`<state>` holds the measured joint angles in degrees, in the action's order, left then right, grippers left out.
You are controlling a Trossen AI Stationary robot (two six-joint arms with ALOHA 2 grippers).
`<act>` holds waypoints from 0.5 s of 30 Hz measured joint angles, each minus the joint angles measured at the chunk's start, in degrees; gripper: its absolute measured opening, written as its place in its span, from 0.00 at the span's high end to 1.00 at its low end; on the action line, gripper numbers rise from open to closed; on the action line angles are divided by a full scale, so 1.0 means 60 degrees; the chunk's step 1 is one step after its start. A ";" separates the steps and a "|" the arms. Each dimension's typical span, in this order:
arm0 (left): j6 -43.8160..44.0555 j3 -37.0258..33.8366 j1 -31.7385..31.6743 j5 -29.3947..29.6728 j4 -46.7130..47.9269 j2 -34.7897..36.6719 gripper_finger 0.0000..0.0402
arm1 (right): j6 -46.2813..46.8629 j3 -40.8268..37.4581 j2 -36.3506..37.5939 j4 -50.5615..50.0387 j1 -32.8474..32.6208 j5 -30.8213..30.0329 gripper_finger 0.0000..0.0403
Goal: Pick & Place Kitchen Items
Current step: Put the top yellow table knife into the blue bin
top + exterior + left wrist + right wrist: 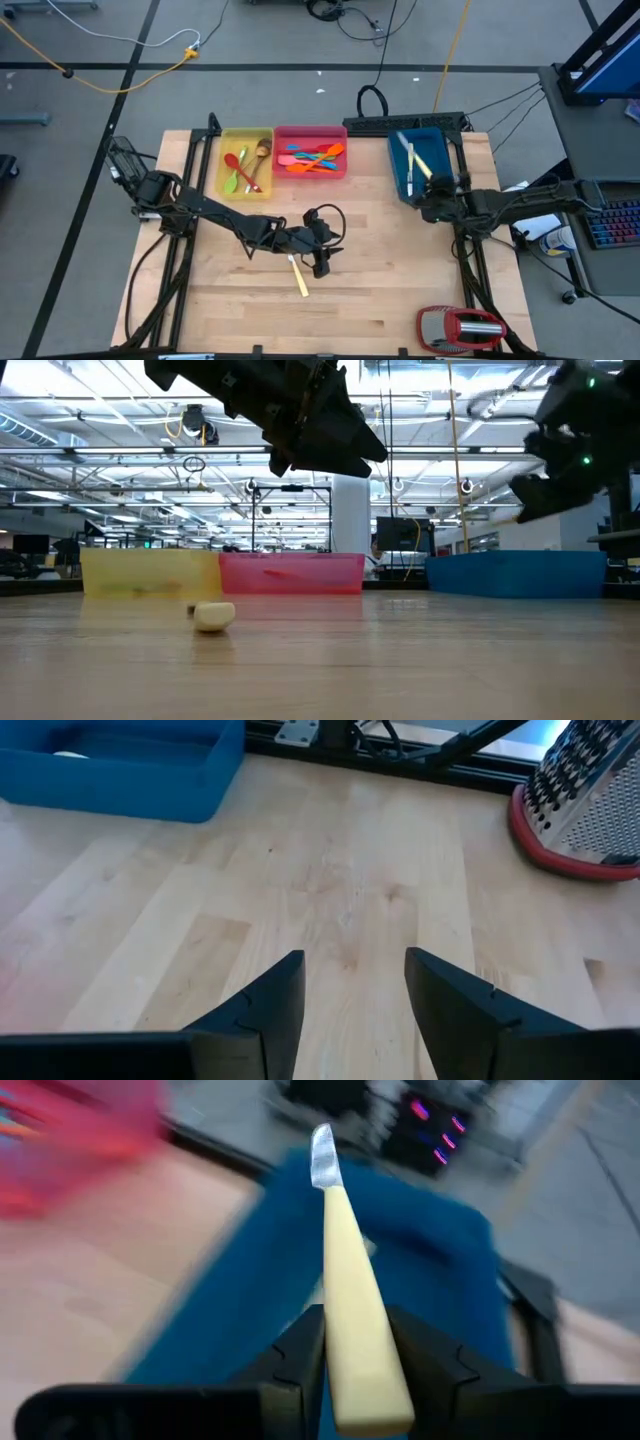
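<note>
My right gripper [358, 1345] is over the blue tray [400, 180] at the table's far right, shut on a cream-handled knife [345, 1270]. Another cream-handled knife [409, 163] lies inside that tray. A third cream-handled knife [298, 276] lies flat on the wooden table near the middle; the low view shows its handle end [213, 616]. My left gripper [350, 970] hovers open above the table just beside that knife [322, 262], with nothing between its fingers. Spoons fill the yellow tray [229, 170] and spatulas the pink tray [340, 165]. My right gripper pinches the knife's cream handle [352, 1355] between its two fingers, near the handle's butt end. The knife runs on along the line of the fingers, its silver blade [322, 1155] pointing away from the gripper. It is lifted clear, above the blue tray.
A red-and-silver grater [462, 328] lies at the table's near right corner and also shows in the left wrist view [590, 800]. The three trays stand in a row along the far edge. Bare wood lies between the trays and the near edge.
</note>
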<state>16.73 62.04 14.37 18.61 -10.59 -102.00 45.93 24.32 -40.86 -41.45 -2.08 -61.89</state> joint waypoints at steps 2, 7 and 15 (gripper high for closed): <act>0.0000 0.0000 0.0000 0.0000 0.0000 0.0000 0.55 | 0.1036 0.0000 0.0016 -0.1053 0.0346 0.0414 0.79; -0.0005 0.0000 -0.0004 0.0000 -0.0004 0.0000 0.55 | 0.1991 -0.0009 0.0018 -0.2059 0.1003 0.1868 0.79; -0.0004 0.0000 -0.0015 0.0000 -0.0033 0.0000 0.55 | 0.1684 -0.0622 -0.0007 -0.1087 0.2137 0.1850 0.79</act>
<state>16.71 62.04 14.28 18.61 -10.79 -102.00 56.04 20.59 -40.91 -47.98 10.74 -50.79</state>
